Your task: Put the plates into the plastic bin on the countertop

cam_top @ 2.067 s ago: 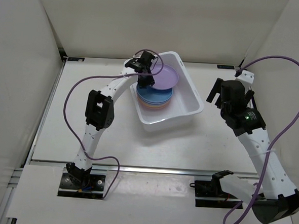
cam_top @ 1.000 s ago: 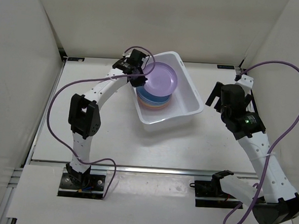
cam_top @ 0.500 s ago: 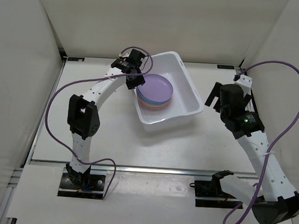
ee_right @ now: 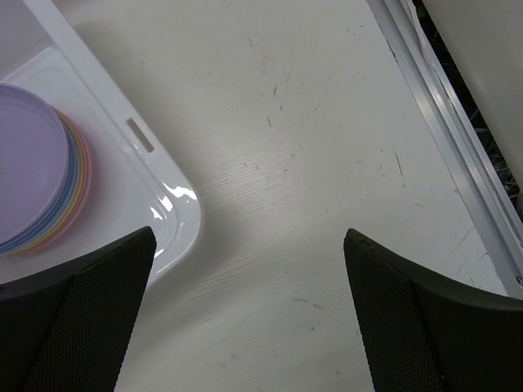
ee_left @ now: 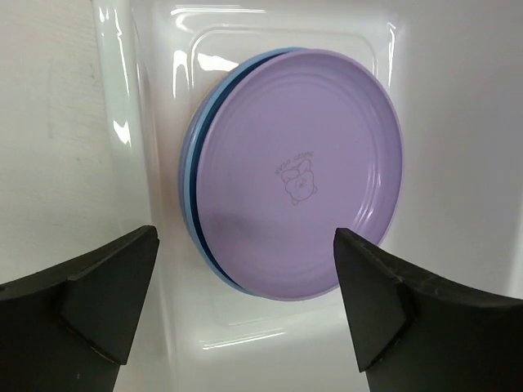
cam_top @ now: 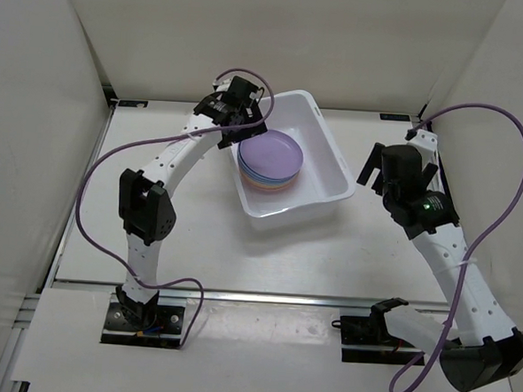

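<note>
Right claw point(ee_right: 249, 269), jaws wide apart, above countertop point(ee_right: 310, 122); stacked plates point(ee_right: 33, 163) in bin point(ee_right: 176, 204) at left.

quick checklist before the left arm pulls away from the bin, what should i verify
1. Left gripper open: ok, jaws stand wide with nothing between them.
2. Purple plate free of the fingers: ok, it lies below them with a gap on both sides.
3. Purple plate seated on the stack inside the bin: ok, it rests flat on top, though blue edges show on one side.
4. Right gripper empty: ok, open over bare countertop beside the bin.
5. Plates outside the bin: ok, none shows in the top view.
6. Lift path for the left arm: ok, nothing above the bin rim near it.
</note>
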Controlling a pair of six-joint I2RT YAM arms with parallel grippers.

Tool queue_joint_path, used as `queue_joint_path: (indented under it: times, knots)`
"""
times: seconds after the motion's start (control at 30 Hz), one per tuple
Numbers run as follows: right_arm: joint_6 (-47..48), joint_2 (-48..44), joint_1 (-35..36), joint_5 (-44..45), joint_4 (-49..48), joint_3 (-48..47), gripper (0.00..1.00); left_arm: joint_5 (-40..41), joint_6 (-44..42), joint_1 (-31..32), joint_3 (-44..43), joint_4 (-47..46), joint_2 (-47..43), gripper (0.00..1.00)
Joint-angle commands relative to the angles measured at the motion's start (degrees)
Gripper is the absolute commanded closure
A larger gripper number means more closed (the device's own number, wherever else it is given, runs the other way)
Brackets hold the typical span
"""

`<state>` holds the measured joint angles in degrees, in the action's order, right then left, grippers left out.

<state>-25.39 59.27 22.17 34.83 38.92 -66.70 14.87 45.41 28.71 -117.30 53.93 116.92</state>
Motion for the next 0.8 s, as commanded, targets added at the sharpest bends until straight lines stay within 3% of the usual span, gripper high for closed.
queue_joint_path:
  times: [0.0,0.17,0.5,0.77]
  knots:
    - [-0.54,1.37,-0.20,3.57,-1.39,-3.35,0.01,7.41,-3.83,2.57,-2.76,1.44,-5.47,0.01]
    - [-4.23,5.94,-0.55,6.92,2.83,-7.48,0.01,15.70,-5.15,3.98,2.58,3.63,-15.13,0.00]
    - [-3.53,9.29,-0.46,1.21,-0.60,-8.71,0.01,29.59,-0.33,4.52,24.30,8.72,-41.31,0.01]
    - [-4.76,10.08,-0.46,-0.02,-0.51,-8.19,0.01,30.92,-1.11,0.91,27.30,9.70,-46.61,0.00]
